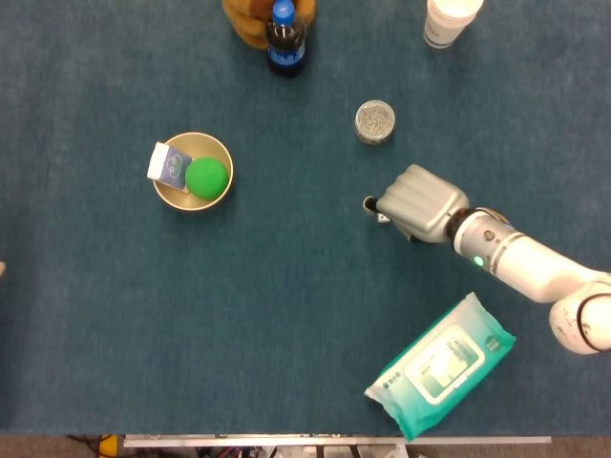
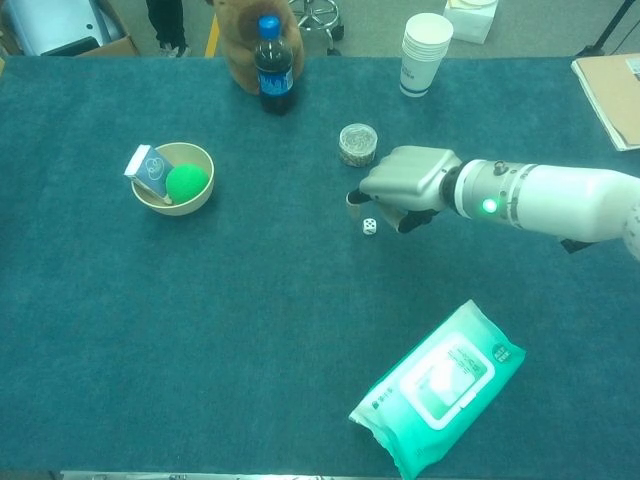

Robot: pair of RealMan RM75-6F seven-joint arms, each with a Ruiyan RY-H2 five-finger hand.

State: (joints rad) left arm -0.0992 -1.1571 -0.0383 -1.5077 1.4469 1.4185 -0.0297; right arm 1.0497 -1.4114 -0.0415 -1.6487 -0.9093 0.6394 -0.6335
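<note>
right hand (image 2: 405, 185) over white die (image 2: 369, 227), fingers curled

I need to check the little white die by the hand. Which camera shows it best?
The chest view: the die lies in full sight on the table, just below the right hand. In the head view the hand covers most of it, leaving only a sliver at the hand's edge.

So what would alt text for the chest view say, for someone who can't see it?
A robot's right hand hovers over a small white die on a blue table, fingers curled. Nearby are a wet-wipes pack, a small jar, and a bowl holding a green ball.
</note>
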